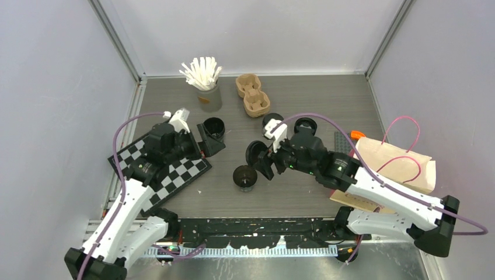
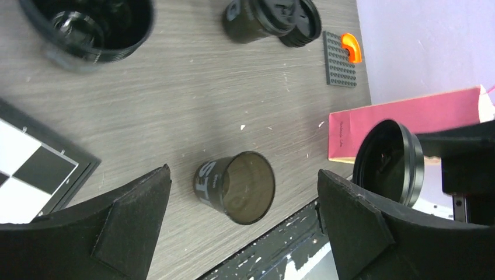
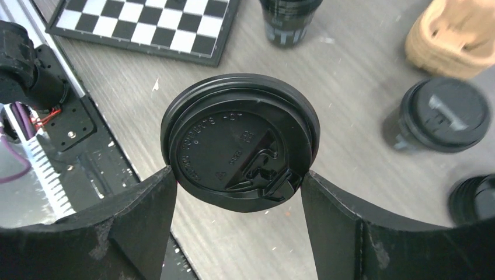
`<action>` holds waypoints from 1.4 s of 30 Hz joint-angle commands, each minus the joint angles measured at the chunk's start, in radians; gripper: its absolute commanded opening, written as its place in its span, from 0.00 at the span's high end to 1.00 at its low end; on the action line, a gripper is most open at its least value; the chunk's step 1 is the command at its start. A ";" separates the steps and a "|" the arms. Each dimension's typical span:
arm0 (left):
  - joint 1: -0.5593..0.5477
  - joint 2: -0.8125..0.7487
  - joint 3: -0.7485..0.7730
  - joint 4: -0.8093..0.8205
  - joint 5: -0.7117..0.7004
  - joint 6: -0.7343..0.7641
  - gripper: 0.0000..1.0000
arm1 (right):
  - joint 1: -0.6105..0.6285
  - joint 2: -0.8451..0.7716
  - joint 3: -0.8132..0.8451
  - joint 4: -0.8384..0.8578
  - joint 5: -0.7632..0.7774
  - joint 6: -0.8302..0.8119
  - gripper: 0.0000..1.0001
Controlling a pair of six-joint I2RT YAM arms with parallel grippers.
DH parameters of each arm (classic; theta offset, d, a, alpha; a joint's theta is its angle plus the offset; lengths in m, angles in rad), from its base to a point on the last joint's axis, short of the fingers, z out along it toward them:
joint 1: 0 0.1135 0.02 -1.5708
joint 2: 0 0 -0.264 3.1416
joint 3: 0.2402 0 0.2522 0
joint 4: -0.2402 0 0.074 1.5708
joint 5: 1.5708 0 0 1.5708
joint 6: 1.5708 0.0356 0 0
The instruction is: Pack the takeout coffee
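Observation:
An open black paper cup (image 1: 244,177) with pale lettering stands mid-table; in the left wrist view this cup (image 2: 236,188) shows beyond my left gripper (image 2: 243,175), whose jaws stand wide apart and empty. From above, the left gripper (image 1: 205,140) sits by another black cup (image 1: 214,127), apart from it. My right gripper (image 3: 238,174) is shut on a round black lid (image 3: 240,143), held by its rim well above the table. That lid (image 1: 255,153) hangs up and to the right of the open cup. A lidded cup and a stack of black lids stand behind.
A brown pulp carrier (image 1: 252,94) and a grey cup of white sticks (image 1: 207,87) stand at the back. A checkerboard (image 1: 169,169) lies at the left. A paper bag (image 1: 397,163) lies at the right, beside a grey studded plate (image 1: 344,143) with an orange piece (image 1: 357,135).

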 commanded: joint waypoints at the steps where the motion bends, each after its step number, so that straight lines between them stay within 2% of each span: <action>1: 0.163 -0.021 -0.083 0.066 0.228 -0.078 0.03 | 0.036 0.078 0.127 -0.204 0.087 0.195 0.25; 5: 0.303 -0.055 -0.177 0.145 0.368 -0.160 0.07 | 0.075 0.182 0.228 -0.333 0.125 0.271 0.26; 7: 0.328 -0.067 -0.225 0.187 0.406 -0.198 0.08 | 0.105 0.241 0.273 -0.381 0.147 0.297 0.26; 13: 0.332 -0.088 -0.332 0.292 0.451 -0.269 0.10 | 0.187 0.420 0.402 -0.498 0.230 0.321 0.24; 25: 0.331 -0.089 -0.406 0.330 0.506 -0.274 0.14 | 0.193 0.681 0.565 -0.596 0.208 0.291 0.21; 34: 0.331 -0.083 -0.433 0.346 0.528 -0.266 0.16 | 0.192 0.754 0.633 -0.659 0.254 0.273 0.19; 42: 0.332 -0.059 -0.439 0.358 0.536 -0.259 0.16 | 0.180 0.809 0.665 -0.683 0.222 0.260 0.18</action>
